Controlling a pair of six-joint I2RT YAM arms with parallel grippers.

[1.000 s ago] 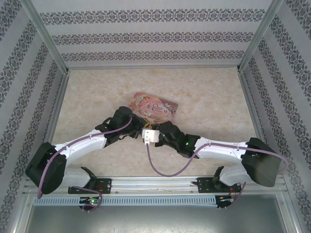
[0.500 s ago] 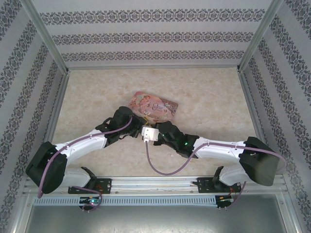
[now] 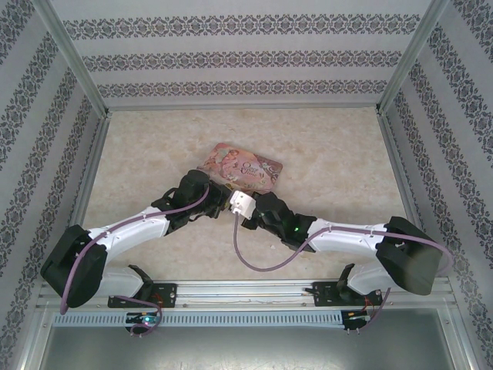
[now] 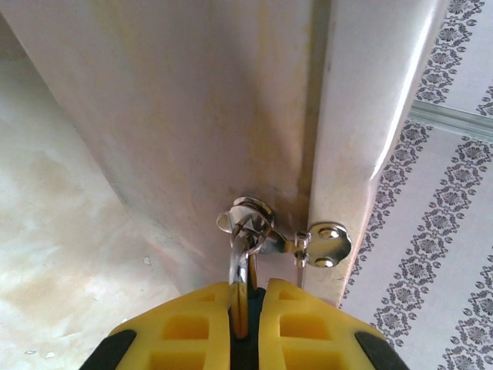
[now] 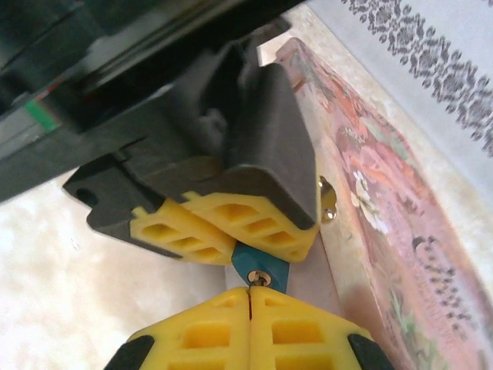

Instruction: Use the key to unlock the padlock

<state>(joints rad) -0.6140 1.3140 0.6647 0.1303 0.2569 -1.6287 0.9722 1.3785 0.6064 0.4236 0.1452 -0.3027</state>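
Currently we see the left end effector (image 4: 246, 327) clamped on the tiny teal padlock (image 5: 259, 268) beside the pink tin (image 5: 385, 231), and the right end effector (image 5: 250, 308) pinched shut on the key (image 5: 255, 285) at its keyhole, where an off-axis twist could bend the key or drag the tin across the surface (image 3: 154, 146).

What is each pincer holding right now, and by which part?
Left pincer grips the padlock by its teal body. Right pincer is shut at the keyhole, probably on the key's head, which is hidden.
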